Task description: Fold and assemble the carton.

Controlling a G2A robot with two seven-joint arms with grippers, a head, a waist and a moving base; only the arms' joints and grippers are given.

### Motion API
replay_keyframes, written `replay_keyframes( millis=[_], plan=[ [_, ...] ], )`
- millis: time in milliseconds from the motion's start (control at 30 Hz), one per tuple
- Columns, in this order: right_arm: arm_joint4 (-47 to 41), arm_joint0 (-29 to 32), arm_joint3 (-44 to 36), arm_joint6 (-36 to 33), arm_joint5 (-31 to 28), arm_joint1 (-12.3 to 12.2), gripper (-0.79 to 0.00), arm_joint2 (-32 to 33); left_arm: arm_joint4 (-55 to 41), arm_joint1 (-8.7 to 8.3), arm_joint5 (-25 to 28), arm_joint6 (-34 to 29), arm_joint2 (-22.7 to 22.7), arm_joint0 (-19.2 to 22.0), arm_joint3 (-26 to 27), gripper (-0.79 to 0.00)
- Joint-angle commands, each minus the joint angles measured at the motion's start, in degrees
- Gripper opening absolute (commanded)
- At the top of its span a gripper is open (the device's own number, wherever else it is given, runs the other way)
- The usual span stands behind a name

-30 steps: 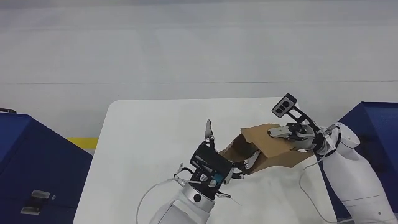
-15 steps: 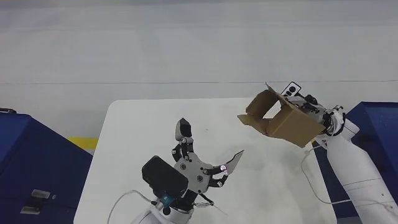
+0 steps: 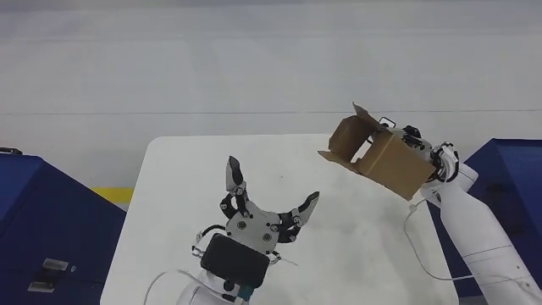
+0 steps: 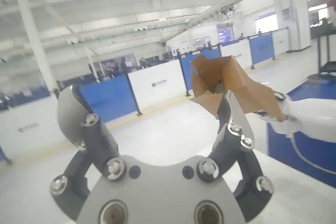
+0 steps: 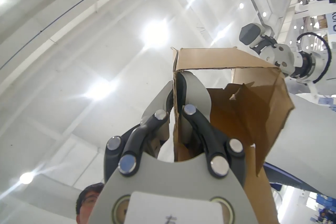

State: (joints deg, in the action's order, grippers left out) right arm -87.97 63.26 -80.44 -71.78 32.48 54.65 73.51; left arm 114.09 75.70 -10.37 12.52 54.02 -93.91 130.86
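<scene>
The brown carton [image 3: 377, 154] is held in the air above the table's far right corner, tilted, with its open end and loose flaps facing left. My right gripper [image 5: 176, 86] is shut on one side wall of the carton [image 5: 249, 109], one finger inside and one outside. In the top view, that gripper is mostly hidden behind the box. My left gripper [image 3: 273, 185] stands over the middle of the white table [image 3: 178, 186], open and holding nothing. It is well apart from the carton. In the left wrist view the carton [image 4: 236, 83] is farther off, behind the right finger.
Blue units stand beside the table on the left [image 3: 42, 212] and on the right [image 3: 512, 161]. A white cable [image 3: 415, 229] hangs from the right arm over the table's right side.
The right arm has lifted the carton a little higher and swung it toward the far right corner. The left gripper has come away from the carton, pulled back toward the table's middle and turned.
</scene>
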Motion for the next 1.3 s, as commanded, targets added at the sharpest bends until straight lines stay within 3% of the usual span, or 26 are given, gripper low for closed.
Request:
replay_keyframes(
  millis=[0,167,367,633,833,1033,1267],
  plan=[
    [-0.7,0.0,-0.4,0.9,0.9,-0.3,-0.785,-0.4,9.4,-0.18,-1.9,2.4,0.1,0.3,-0.9,0.0],
    [-2.6,0.7,-2.4,2.4,2.4,-1.2,-0.785,-2.5,21.1,-0.01,-6.0,6.3,-1.2,3.5,-6.1,0.0],
    [-3.7,1.0,-3.7,3.1,3.1,-2.5,-0.785,-4.6,26.2,0.81,-7.7,3.7,-4.0,6.8,-7.6,0.0],
    [-2.3,0.8,-4.7,1.5,1.5,-4.2,-0.785,-6.9,28.3,1.22,-7.4,-1.1,-4.7,6.6,-6.3,0.0],
    [-4.9,-0.3,-4.1,1.2,1.2,-5.3,-0.785,-7.3,26.5,1.26,-6.8,-0.6,-4.6,6.2,-5.4,0.0],
    [-6.4,-1.1,-4.0,1.3,1.3,-6.2,-0.785,-8.1,24.2,0.98,-6.7,-1.3,-1.6,4.8,-6.1,0.0],
    [-7.3,-1.6,-4.6,1.2,1.2,-7.3,-0.785,-9.8,25.3,1.36,-6.0,-2.4,-2.1,6.7,-6.8,0.0]
  ],
)
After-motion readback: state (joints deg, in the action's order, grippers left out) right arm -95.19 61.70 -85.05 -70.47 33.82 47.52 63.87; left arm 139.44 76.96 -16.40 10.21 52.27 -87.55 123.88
